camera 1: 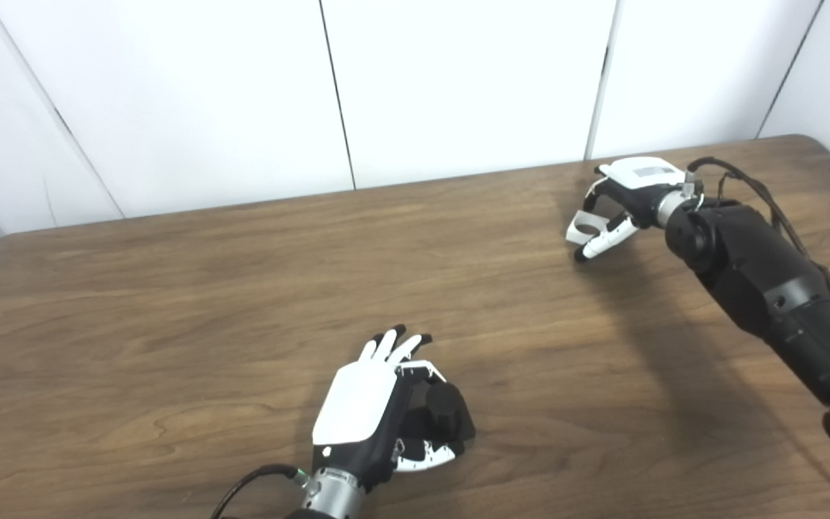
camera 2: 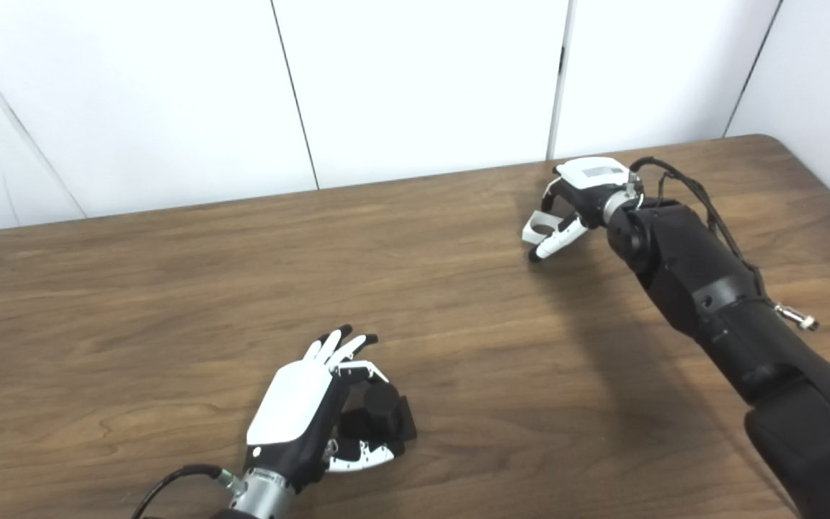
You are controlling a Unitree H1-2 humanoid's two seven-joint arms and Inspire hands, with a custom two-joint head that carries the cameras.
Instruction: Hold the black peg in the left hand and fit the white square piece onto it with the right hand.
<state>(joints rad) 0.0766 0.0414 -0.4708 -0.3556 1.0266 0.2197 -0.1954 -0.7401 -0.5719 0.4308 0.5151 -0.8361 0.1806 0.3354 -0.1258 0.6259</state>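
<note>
Toward the far right corner of the table [camera 1: 170, 288], the right robot hand [camera 1: 620, 202] hangs above the wood with its fingers curled around the white square piece [camera 1: 582, 229], which shows as a pale ring-like shape just beside the fingertips. Whether the piece is fully pinched or only cradled is hard to tell, but it looks held clear of the table. Well apart from it, near the middle of the near edge, the left robot hand [camera 1: 379, 411] lies low over the wood with its fingers loosely wrapped about the black peg [camera 1: 444, 411]; the peg's stubby round post seems to stand up from a dark square base, its axis roughly upright and slightly tilted toward the right.

So the peg lies toward the near left from the right robot hand, and that hand has the longer way to travel. My judgement is that the coming move depends on bringing the piece's hole over the post along that axis.
</note>
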